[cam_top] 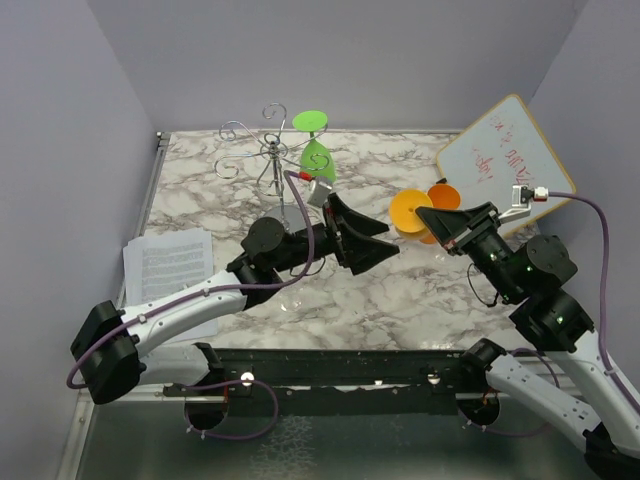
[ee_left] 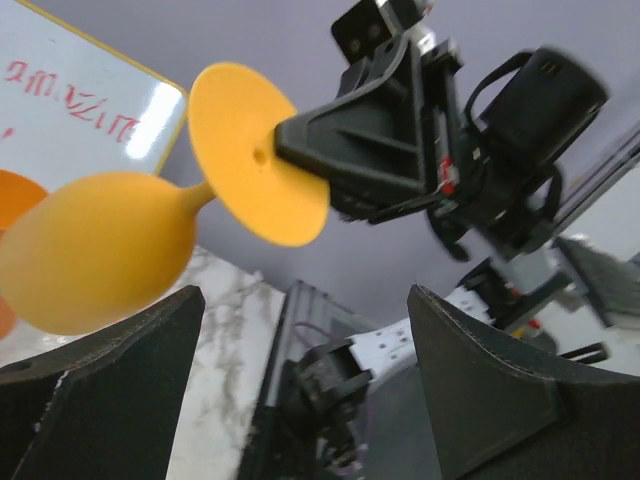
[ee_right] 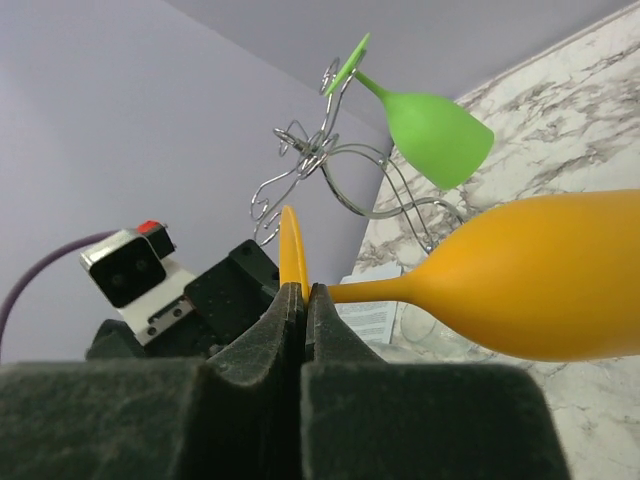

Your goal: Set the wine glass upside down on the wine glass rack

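The right hand (cam_top: 424,213) is closed tight on the thin foot disc of the orange wine glass (cam_top: 408,212). In the right wrist view its two pads meet on the disc's edge. The glass is roughly upside down in the air, clear of the marble-patterned surface (cam_top: 400,300), right of the middle and toward the far-right corner. Its stem and bowl point away from the hand.

The left hand (cam_top: 390,240) is spread wide and holds nothing. It sits just beside the orange glass, its opening turned toward the glass's foot.

The wine glass rack (cam_top: 272,152) stands near the far edge, left of the middle and well apart from the orange glass. A green wine glass (cam_top: 318,160) hangs from one of its curled arms, foot up and bowl down.

A whiteboard (cam_top: 495,150) with red writing leans in the far-right corner. A printed sheet of paper (cam_top: 168,265) lies at the left edge.
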`<act>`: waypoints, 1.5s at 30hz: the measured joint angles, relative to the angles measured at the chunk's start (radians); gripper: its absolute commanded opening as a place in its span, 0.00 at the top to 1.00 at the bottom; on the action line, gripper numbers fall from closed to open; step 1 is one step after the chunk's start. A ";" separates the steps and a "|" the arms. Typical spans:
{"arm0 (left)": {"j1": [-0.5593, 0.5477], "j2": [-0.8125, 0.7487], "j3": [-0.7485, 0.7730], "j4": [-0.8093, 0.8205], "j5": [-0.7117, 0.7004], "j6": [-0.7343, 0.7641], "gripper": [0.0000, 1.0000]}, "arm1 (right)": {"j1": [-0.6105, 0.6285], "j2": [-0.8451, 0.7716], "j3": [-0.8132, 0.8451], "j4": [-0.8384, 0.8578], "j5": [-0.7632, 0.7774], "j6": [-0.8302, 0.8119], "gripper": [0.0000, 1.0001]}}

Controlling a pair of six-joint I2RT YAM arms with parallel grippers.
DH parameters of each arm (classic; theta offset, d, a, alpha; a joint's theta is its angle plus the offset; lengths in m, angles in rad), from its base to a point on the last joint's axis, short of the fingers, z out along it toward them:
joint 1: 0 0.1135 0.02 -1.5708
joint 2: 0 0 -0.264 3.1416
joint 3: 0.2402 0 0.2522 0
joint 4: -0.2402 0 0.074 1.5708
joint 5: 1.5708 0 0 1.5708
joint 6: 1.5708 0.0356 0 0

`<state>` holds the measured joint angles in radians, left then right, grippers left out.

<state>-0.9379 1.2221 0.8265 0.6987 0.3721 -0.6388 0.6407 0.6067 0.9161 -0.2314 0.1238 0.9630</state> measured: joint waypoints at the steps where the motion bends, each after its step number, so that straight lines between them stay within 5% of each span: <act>1: 0.000 -0.010 0.012 -0.010 0.000 -0.059 0.19 | 0.000 -0.004 -0.005 0.004 -0.001 -0.009 0.99; 10: 0.037 0.039 0.143 -0.053 0.021 -0.397 0.53 | 0.000 -0.008 -0.016 0.065 -0.105 -0.080 0.99; 19: 0.042 0.077 0.151 -0.093 0.029 -0.465 0.99 | 0.000 0.015 -0.019 0.077 -0.179 -0.116 0.99; 22: 0.049 0.074 0.148 -0.092 0.029 -0.479 1.00 | 0.000 0.012 -0.020 0.076 -0.184 -0.125 0.91; 26: 0.056 0.069 0.148 -0.095 0.038 -0.483 1.00 | 0.000 0.012 -0.020 0.076 -0.187 -0.129 0.46; 29: 0.070 0.069 0.149 -0.098 0.060 -0.478 1.00 | 0.000 0.006 -0.018 0.065 -0.185 -0.143 0.26; 45: 0.314 0.095 0.631 -0.117 0.373 -0.440 1.00 | 0.000 -0.143 0.012 0.056 -0.093 -0.195 0.20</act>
<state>-0.6235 1.3170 1.4578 0.5812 0.7448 -1.0786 0.6407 0.4637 0.9279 -0.1749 0.0303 0.7677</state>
